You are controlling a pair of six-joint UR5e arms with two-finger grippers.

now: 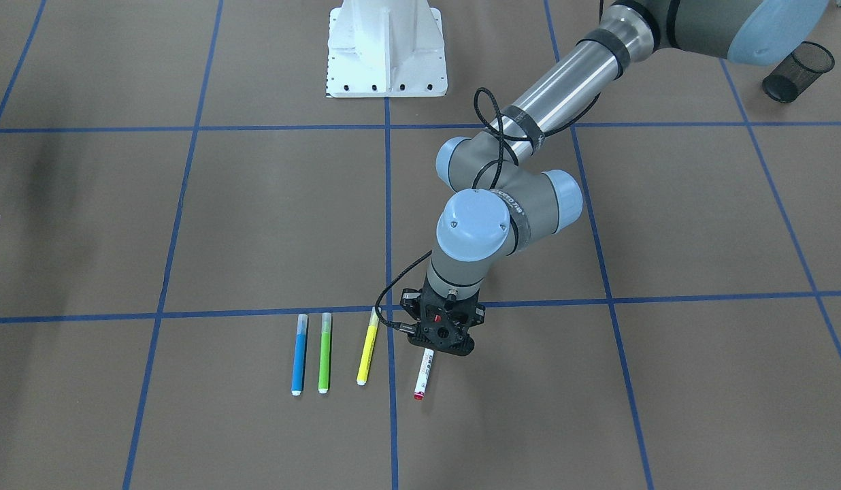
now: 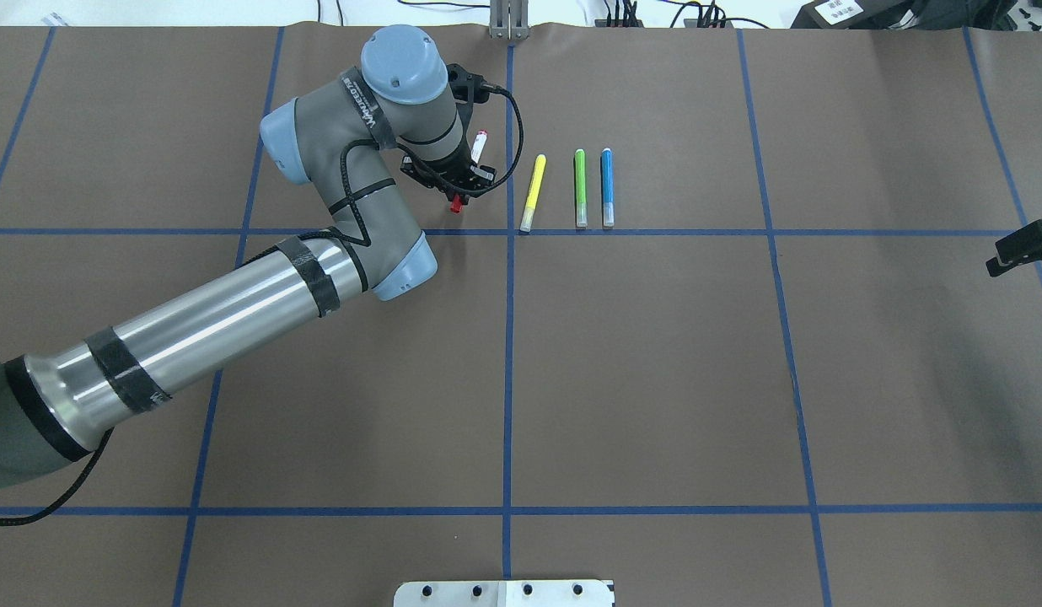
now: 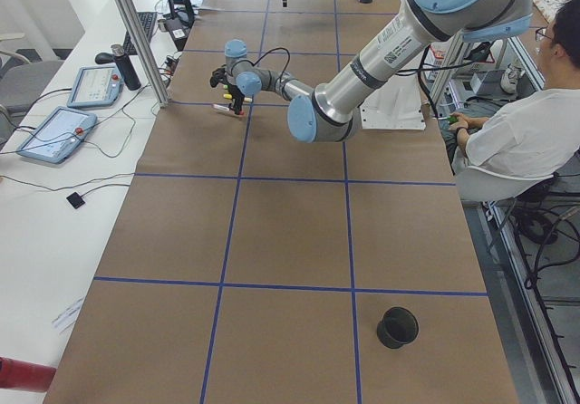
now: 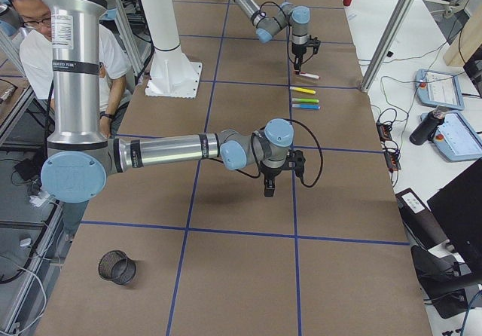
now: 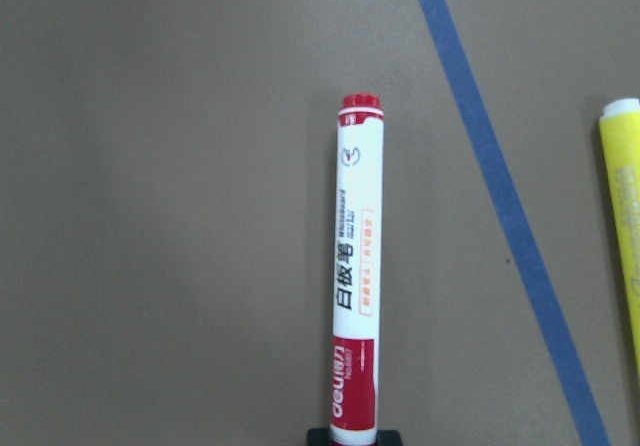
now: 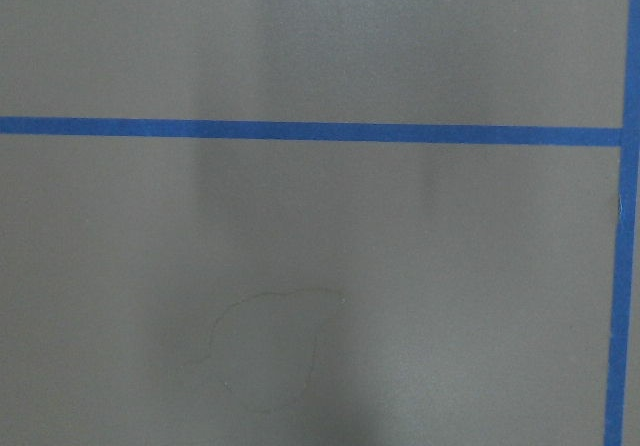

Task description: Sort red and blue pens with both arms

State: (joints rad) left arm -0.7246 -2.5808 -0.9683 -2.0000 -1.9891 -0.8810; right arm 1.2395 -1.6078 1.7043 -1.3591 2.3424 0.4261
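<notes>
The red pen (image 5: 358,276), with a white printed barrel and a red cap, lies along the brown table just left of the centre tape line (image 2: 480,143) (image 1: 424,374). My left gripper (image 2: 466,179) is down over its capped end. In the left wrist view black fingertips (image 5: 318,436) hug the cap on both sides, so the gripper looks shut on it. The blue pen (image 2: 607,187) (image 1: 299,354) lies at the other end of the row. My right gripper (image 2: 1001,263) hangs near the table's right edge, well away from the pens. I cannot tell its state, and its wrist view shows only bare table.
A yellow marker (image 2: 532,192) and a green marker (image 2: 580,187) lie between the red and blue pens. Black mesh cups stand at both ends of the table (image 3: 397,327) (image 4: 117,267). The white pedestal (image 1: 386,47) is at the robot's side. A seated person (image 3: 526,141) is beside the table.
</notes>
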